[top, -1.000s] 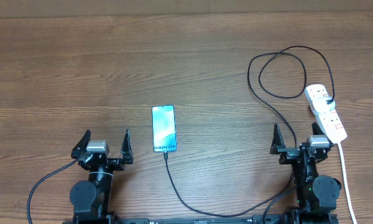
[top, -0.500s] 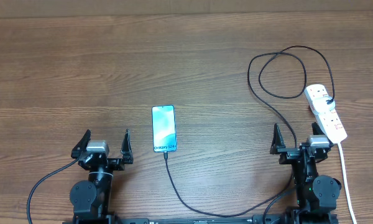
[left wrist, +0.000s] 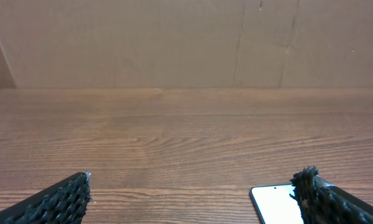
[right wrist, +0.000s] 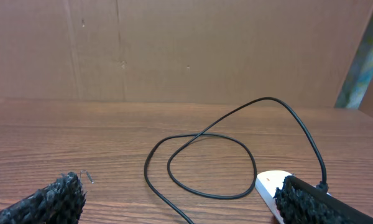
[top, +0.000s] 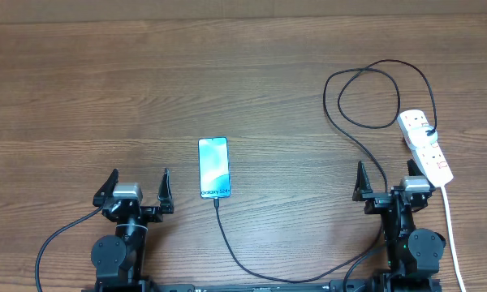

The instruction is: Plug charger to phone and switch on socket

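Phone (top: 213,168) sits centre frame on the bench (top: 105,97), charger (top: 227,243) tip at its lower edge, socket (top: 426,146) at right. Left tool (top: 139,176) and right tool (top: 386,174) gape, empty. Confirm your plug's seated, then switch on squarely.

The left wrist view's bottom edge cuts off the phone (left wrist: 270,202); switch positions on the socket (top: 427,149) are indiscernible.

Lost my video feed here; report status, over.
Left gripper and right gripper open, empty, parked. Charger meets phone bottom edge; seating unconfirmed. Socket switch state unreadable. Nothing blocking.
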